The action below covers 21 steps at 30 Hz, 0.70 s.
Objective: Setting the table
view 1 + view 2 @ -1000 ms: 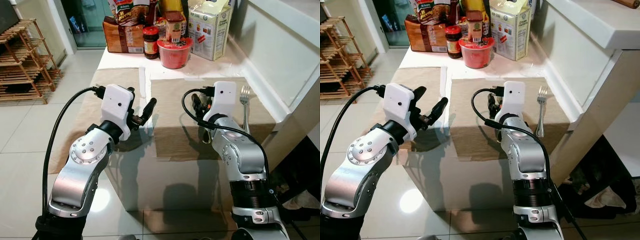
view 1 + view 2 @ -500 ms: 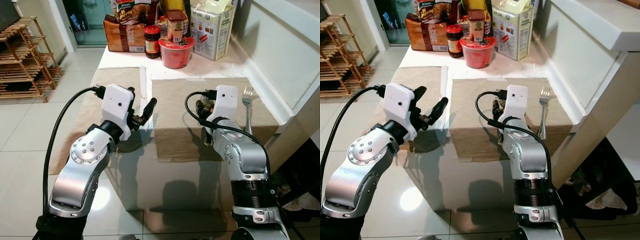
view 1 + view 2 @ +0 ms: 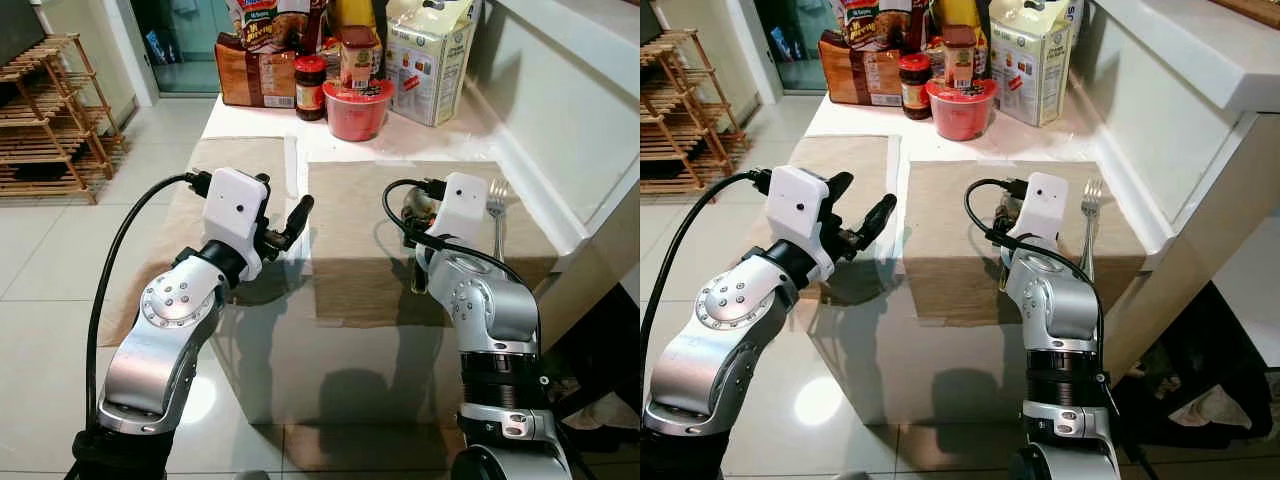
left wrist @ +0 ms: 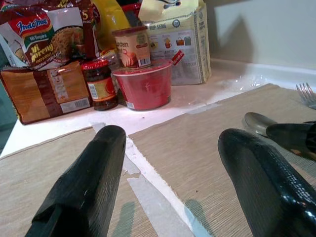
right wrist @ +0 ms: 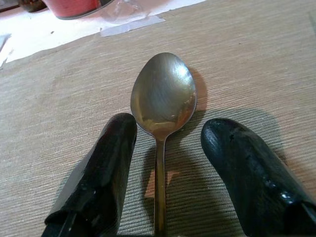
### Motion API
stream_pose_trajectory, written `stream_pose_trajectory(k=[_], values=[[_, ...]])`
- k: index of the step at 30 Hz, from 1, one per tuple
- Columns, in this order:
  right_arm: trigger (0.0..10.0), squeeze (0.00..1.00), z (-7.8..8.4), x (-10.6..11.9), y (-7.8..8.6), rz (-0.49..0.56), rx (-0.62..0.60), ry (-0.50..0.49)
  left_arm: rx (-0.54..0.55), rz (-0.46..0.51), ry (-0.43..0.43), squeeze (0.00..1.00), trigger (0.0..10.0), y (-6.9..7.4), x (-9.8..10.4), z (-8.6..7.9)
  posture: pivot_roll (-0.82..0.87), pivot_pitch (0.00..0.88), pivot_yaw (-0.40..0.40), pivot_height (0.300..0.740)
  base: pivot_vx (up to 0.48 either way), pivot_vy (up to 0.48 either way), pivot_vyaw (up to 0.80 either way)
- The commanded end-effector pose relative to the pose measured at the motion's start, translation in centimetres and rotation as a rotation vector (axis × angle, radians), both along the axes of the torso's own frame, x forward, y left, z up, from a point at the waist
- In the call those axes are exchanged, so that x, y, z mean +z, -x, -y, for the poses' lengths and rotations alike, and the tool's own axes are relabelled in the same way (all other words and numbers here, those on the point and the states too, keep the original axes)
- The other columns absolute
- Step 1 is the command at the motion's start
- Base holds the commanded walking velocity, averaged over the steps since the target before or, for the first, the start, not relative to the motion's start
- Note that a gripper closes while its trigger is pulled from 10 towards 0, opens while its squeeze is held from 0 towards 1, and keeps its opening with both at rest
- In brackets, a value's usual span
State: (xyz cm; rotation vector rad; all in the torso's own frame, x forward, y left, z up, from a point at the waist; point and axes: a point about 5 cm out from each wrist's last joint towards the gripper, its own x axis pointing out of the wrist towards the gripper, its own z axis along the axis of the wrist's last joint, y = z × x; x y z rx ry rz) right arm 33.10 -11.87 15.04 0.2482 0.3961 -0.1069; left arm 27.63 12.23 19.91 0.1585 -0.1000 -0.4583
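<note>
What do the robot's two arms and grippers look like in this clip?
Both arms are silver metal with rounded, bolted joints. Each ends in a white boxy wrist housing with a small dark dot, fed by a looping black cable. The left gripper and right gripper each have two long, glossy black fingers.

A silver spoon point(image 5: 161, 118) lies flat, bowl up, on the beige placemat point(image 3: 350, 210) at center right; a fork point(image 3: 497, 215) lies alongside at right.
</note>
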Motion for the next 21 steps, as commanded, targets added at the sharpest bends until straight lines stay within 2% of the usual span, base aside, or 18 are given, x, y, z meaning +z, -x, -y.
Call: stream_pose_trajectory(k=[1,2,3,4,5,12,21], values=[[10.0,0.00,0.0,-2.5,0.7,-0.141,-0.007,-0.035,0.005,0.012,0.002,0.00,10.0,-0.1,0.4,0.0,0.13,0.000,0.002,0.740,0.000,0.000,0.00],[9.4,0.00,0.1,-2.7,0.7,-0.155,-0.013,-0.046,0.005,0.010,0.004,0.00,10.0,-0.1,0.4,0.0,0.13,0.000,0.002,0.740,0.000,0.000,0.00],[1.5,0.00,0.2,-2.9,0.8,-0.167,-0.017,-0.052,0.007,0.004,0.010,0.00,10.0,-0.2,0.4,0.0,0.13,0.000,0.001,0.740,0.000,0.000,0.00],[1.5,0.00,0.2,-3.0,0.8,-0.173,-0.018,-0.055,0.008,0.000,0.015,0.00,10.0,-0.2,0.4,0.1,0.13,0.000,0.001,0.740,0.000,0.000,0.00],[0.0,0.00,0.4,-3.1,0.8,-0.180,-0.025,-0.060,0.009,-0.003,0.018,0.00,10.0,-0.2,0.4,0.0,0.13,0.000,-0.001,0.740,0.000,0.000,0.00],[0.0,0.00,0.6,-3.6,1.0,-0.208,-0.033,-0.071,0.020,-0.020,0.035,0.00,10.0,-0.2,0.3,0.0,0.13,0.000,-0.007,0.740,0.000,0.000,0.00],[0.0,0.00,0.9,-3.6,1.1,-0.187,-0.009,0.018,0.025,-0.034,0.046,0.00,10.0,-0.2,0.2,0.2,0.12,0.000,-0.007,0.740,0.000,0.000,0.00]])
